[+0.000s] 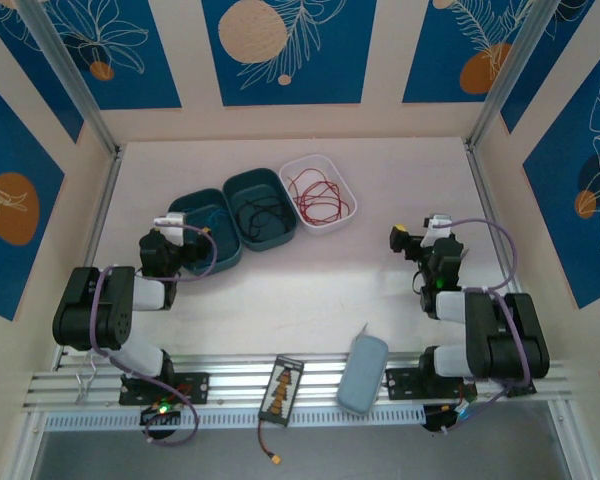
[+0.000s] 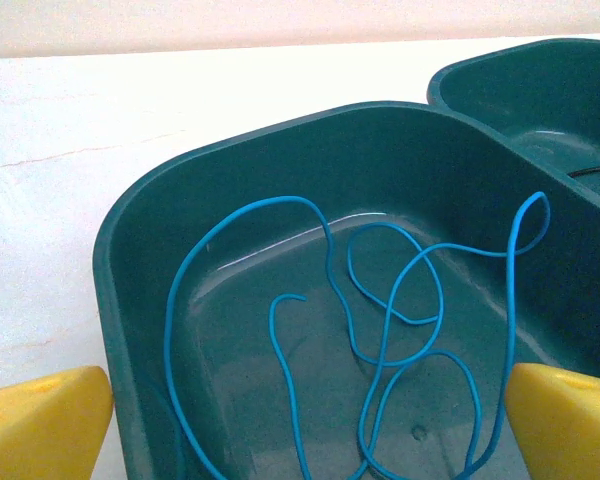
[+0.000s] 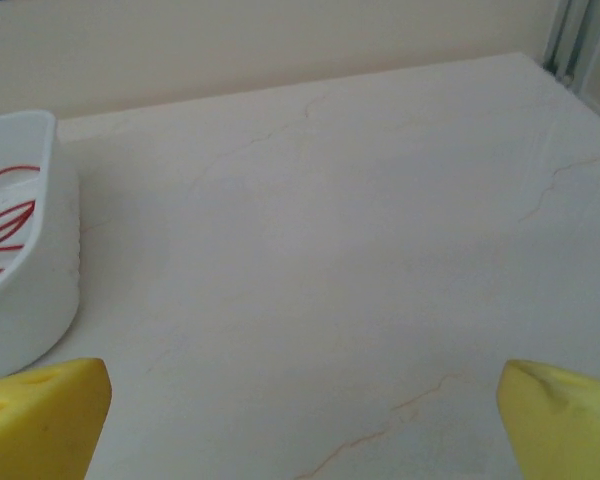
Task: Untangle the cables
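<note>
The cables lie apart, one in each of three trays at the back of the table. A blue cable (image 2: 380, 320) loops loosely in the left teal tray (image 1: 196, 204). A black cable (image 1: 263, 213) sits in the middle teal tray (image 1: 242, 186). A red cable (image 1: 318, 197) fills the white tray (image 1: 315, 161). My left gripper (image 1: 192, 236) hovers over the near side of the left teal tray (image 2: 120, 260). It is open, its yellow fingertips (image 2: 40, 425) wide apart above the blue cable. My right gripper (image 1: 410, 243) stands open over bare table, right of the white tray (image 3: 40, 290).
A grey pouch (image 1: 362, 372) and a small black board (image 1: 281, 388) with a yellow-plugged wire (image 1: 272, 458) rest on the aluminium rail at the near edge. Panelled walls and metal posts enclose the table. Bare white tabletop (image 3: 360, 250) spreads in front of the right gripper.
</note>
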